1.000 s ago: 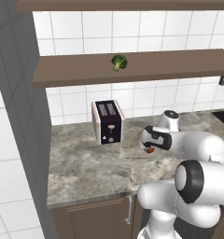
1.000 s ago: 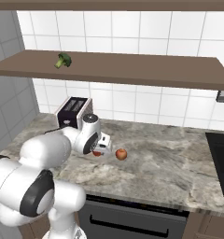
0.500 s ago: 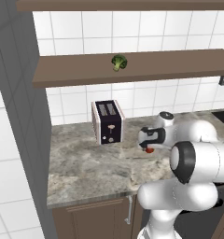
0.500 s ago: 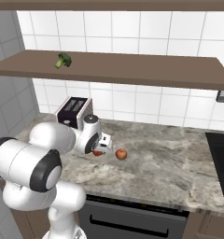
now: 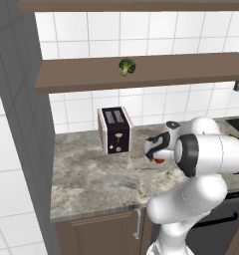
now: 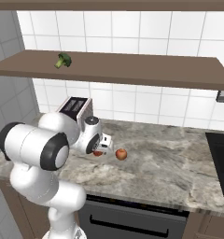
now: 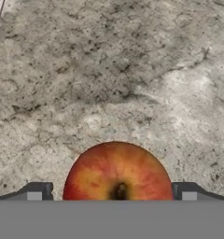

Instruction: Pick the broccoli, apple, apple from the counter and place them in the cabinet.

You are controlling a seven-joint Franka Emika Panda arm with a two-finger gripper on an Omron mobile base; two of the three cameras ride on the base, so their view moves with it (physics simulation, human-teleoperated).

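- We see the broccoli [image 5: 126, 65] already lying on the cabinet [image 5: 191, 69], the long brown shelf board above the table [image 5: 91, 174]; from the right base view it sits toward the shelf's left end [image 6: 63, 59].
- Our jaws [image 7: 111, 193] stand wide apart, with one dark fingertip [image 7: 37, 192] on each side of an apple [image 7: 117, 172] in the hand view.
- That apple, red with an orange-yellow flush and its stem pit facing the camera, lies between the two tips, and a narrow gap shows on the left side of it, so nothing is clamped.
- In the right base view this apple [image 6: 98, 152] peeks out just under our white hand, resting on the marbled table [image 6: 170, 163].
- In the left base view only a small red patch of it [image 5: 160, 160] shows below the hand.
- The other apple [image 6: 121, 153] lies on the table just beside the first, toward the stove side, clear of our hand.
- A dark toaster [image 5: 115, 129] with a pale shell stands upright at the back of the table against the tiled wall, near our arm but apart from both apples.
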